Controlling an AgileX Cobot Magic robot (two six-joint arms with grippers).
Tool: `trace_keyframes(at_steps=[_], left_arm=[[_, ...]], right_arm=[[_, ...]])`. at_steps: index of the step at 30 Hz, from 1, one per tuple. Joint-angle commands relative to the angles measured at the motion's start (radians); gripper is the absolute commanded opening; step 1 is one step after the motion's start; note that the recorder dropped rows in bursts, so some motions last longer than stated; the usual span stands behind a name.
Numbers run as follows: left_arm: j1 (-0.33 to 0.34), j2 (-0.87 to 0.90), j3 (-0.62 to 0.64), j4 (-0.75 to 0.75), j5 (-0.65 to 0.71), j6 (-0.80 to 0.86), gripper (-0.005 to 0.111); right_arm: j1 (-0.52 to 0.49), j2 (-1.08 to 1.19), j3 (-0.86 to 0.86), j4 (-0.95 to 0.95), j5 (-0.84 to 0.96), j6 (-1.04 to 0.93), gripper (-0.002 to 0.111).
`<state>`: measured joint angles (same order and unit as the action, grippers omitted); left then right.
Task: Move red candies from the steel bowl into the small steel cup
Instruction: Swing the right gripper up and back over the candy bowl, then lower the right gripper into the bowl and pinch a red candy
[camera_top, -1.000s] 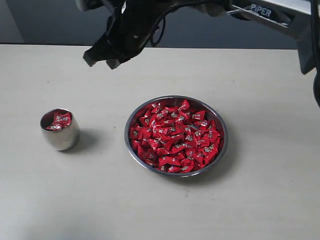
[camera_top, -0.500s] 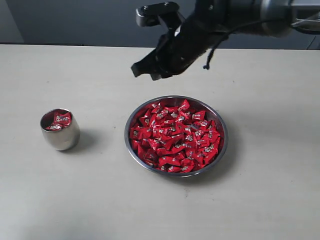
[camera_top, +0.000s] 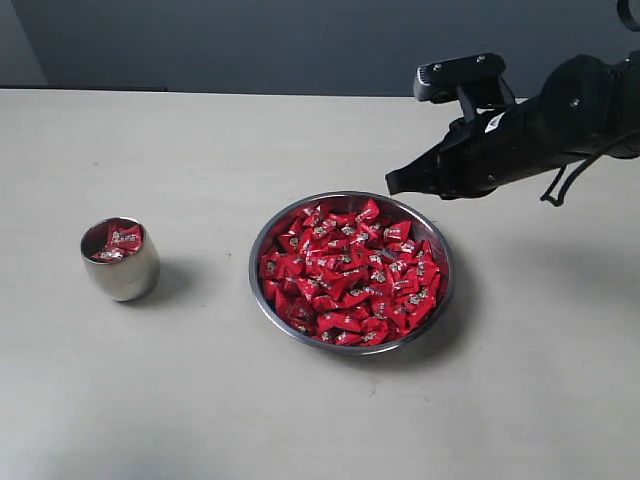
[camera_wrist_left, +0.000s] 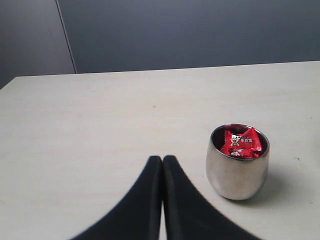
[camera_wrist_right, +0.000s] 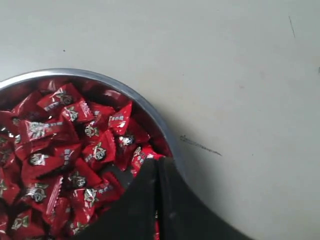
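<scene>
At one o'clock of the steel bowl (camera_top: 253, 262), my right gripper (camera_top: 394, 183) has swung back across, jaws together, empty. Red candies (camera_top: 350, 275) await another pick; small steel cup (camera_top: 124, 276) sits at nine o'clock.

Pale table (camera_top: 200, 400) before a dark grey wall (camera_top: 200, 40)

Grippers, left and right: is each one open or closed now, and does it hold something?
Left gripper: closed, holding nothing.
Right gripper: closed, nothing seen between its fingers.
</scene>
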<state>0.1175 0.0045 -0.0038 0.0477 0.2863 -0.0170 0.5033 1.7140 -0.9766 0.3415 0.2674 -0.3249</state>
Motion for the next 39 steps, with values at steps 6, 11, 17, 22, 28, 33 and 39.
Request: trace_keyframes(at_steps=[6, 11, 17, 22, 28, 33, 39], left_arm=[[0.001, -0.004, 0.004, -0.002, -0.002, -0.002, 0.0], [0.001, -0.004, 0.004, -0.002, -0.002, -0.002, 0.0], [0.001, -0.004, 0.004, -0.002, -0.002, -0.002, 0.0], [0.001, -0.004, 0.004, -0.002, -0.002, -0.002, 0.0], [0.001, -0.004, 0.004, -0.002, -0.002, -0.002, 0.0], [0.001, -0.004, 0.004, -0.002, -0.002, -0.002, 0.0], [0.001, -0.004, 0.004, -0.002, -0.002, -0.002, 0.0]], right_arm=[[0.008, 0.106, -0.068, 0.022, 0.012, -0.034, -0.001], [0.04, 0.176, -0.199, 0.369, 0.152, -0.31, -0.001], [0.035, 0.256, -0.291, 0.236, 0.26, -0.159, -0.001], [0.034, 0.258, -0.336, 0.152, 0.352, -0.117, -0.001], [0.029, 0.264, -0.362, 0.118, 0.378, -0.109, -0.001], [0.025, 0.268, -0.368, 0.105, 0.38, -0.107, 0.02], [0.025, 0.268, -0.368, 0.085, 0.327, -0.037, 0.036]])
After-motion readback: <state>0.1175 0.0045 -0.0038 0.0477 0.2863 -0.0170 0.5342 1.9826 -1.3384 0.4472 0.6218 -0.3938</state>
